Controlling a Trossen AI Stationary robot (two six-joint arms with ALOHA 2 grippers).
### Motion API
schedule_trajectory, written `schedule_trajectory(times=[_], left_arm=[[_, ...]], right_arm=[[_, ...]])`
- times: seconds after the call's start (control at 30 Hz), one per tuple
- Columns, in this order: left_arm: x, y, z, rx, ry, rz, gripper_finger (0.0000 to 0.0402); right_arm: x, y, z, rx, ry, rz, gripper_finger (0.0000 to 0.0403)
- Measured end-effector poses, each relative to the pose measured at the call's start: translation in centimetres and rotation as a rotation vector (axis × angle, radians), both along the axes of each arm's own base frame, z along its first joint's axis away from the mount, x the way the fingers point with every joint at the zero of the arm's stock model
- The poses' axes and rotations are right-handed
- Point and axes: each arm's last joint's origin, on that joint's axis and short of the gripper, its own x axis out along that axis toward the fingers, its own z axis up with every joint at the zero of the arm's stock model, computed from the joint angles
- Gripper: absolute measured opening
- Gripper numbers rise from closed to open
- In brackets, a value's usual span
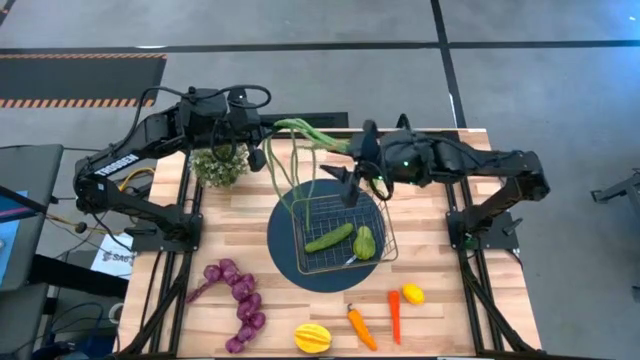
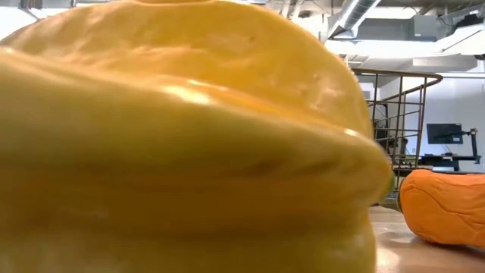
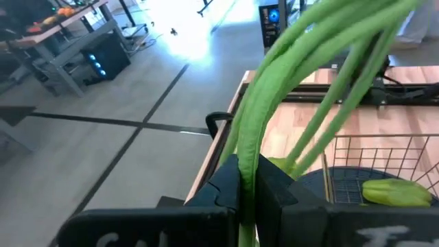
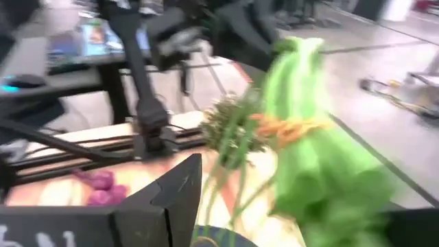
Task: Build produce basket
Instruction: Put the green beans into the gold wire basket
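Note:
The green bean bundle (image 1: 305, 135) hangs in the air over the table's far side, and my left gripper (image 1: 264, 134) is shut on its thin end. Loose strands (image 1: 281, 185) droop toward the wire basket (image 1: 378, 243), which stands on a dark blue round mat (image 1: 285, 255) and holds a green cucumber and a green pepper. My right gripper (image 1: 354, 156) is open at the bundle's thick end (image 4: 322, 171), which carries an orange tie; I cannot tell whether it touches. Purple onions (image 1: 238, 300), a yellow ribbed fruit (image 1: 312, 338), carrots (image 1: 361, 326) and a lemon (image 1: 412, 294) lie near the front edge. My left gripper pinches a few bean strands (image 3: 248, 161) between its two fingers, close to the strands' thin ends. The fingers come roughly level from the table's left. The bundle arches away toward the right arm, clear of the table, with slack strands hanging below it.
A bushy potted plant (image 1: 220, 165) stands at the far left, just beside my left gripper. In the low view the yellow ribbed fruit (image 2: 182, 144) fills most of the picture, with a carrot (image 2: 447, 208) and the basket's wire (image 2: 402, 98) behind it.

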Motion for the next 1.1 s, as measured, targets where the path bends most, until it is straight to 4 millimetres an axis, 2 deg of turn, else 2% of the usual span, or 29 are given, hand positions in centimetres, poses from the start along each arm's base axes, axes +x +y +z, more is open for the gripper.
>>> schedule_trajectory(times=[0.2, 0.53, 0.83, 1.1], left_arm=[[0.0, 0.0, 0.0, -0.011, -0.005, 0.0, 0.0], [0.0, -0.1, 0.0, -0.034, -0.009, -0.022, 0.0], [0.1, -0.1, -0.1, -0.035, -0.006, -0.024, 0.0], [1.8, 0.4, -1.1, -0.048, 0.038, -0.055, 0.0]], right_arm=[[-0.2, -0.6, 0.2, -0.043, -0.005, -0.09, 0.0224], [-0.1, -3.3, 0.1, -0.087, 0.008, -0.213, 0.0223], [0.2, -4.7, 2.4, -0.216, -0.16, -0.234, 0.0222], [0.2, -5.3, 3.4, -0.246, -0.252, -0.206, 0.0221]])
